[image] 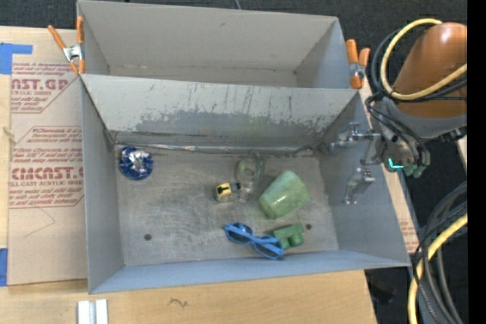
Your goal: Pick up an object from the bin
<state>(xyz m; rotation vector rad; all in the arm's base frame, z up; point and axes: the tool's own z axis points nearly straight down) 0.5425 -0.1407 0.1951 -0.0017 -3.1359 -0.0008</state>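
A: Start with the biggest thing.

B: Grey metal bin (205,106), walls sloping inward to a flat floor. My guess is the slope explains why all the loose pieces sit on the floor and none on the walls.

A: The arm?

B: The arm (437,61) comes in from the right. Its gripper (355,163) is over the right-hand sloping wall, off to the side of the pieces. The jaws stand apart with nothing between them, so nothing is picked yet.

A: What is nearest to it?

B: A pale green rounded lump (283,193), right of the floor's middle. It is the bulkiest piece and probably the easiest to grasp. It lies near the gripper but not under it.

A: Next in size?

B: A blue spectacle-like thing (249,237), lying flat towards the front wall. A small dark green block (291,234) touches its right end. The pair would be awkward to grasp, since the jaws might catch both.

A: And at far left?

B: A shiny blue ball (137,163), alone at the foot of the left wall and well apart from the rest.

A: The smallest ones?

B: A clear, glassy piece (247,174) just beside the pale lump on its left, hard to make out. Below that, a tiny yellow-and-black bit (223,191).

A: Where does the task stand?

B: At the approach stage, I'd say. The jaws need to move left and down before closing.
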